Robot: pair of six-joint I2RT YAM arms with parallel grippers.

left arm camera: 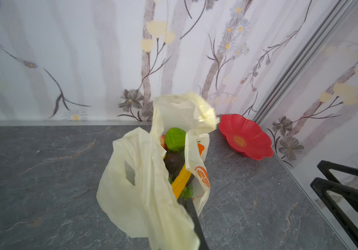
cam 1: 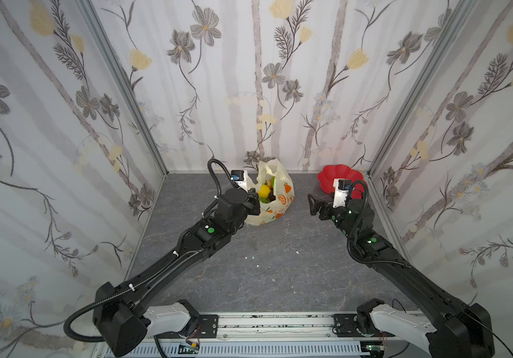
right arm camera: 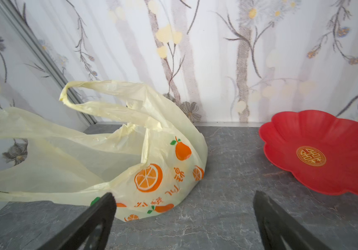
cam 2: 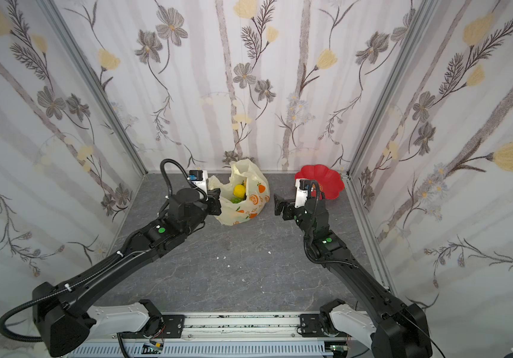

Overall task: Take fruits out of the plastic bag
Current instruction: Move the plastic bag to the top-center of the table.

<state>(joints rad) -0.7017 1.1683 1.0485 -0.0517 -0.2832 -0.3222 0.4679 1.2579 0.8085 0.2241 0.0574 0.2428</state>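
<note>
The pale-yellow plastic bag stands near the back wall with its mouth held apart. Inside lie the fruits: a yellow lemon, a bumpy green citrus, a dark avocado, a yellow banana and green grapes. My left gripper is shut on the bag's near rim, and the film drapes over one finger. My right gripper hangs open just right of the bag, holding nothing.
A red flower-shaped plate sits in the back right corner, behind the right wrist. Flowered walls close in the back and both sides. A few small white crumbs lie on the grey tabletop.
</note>
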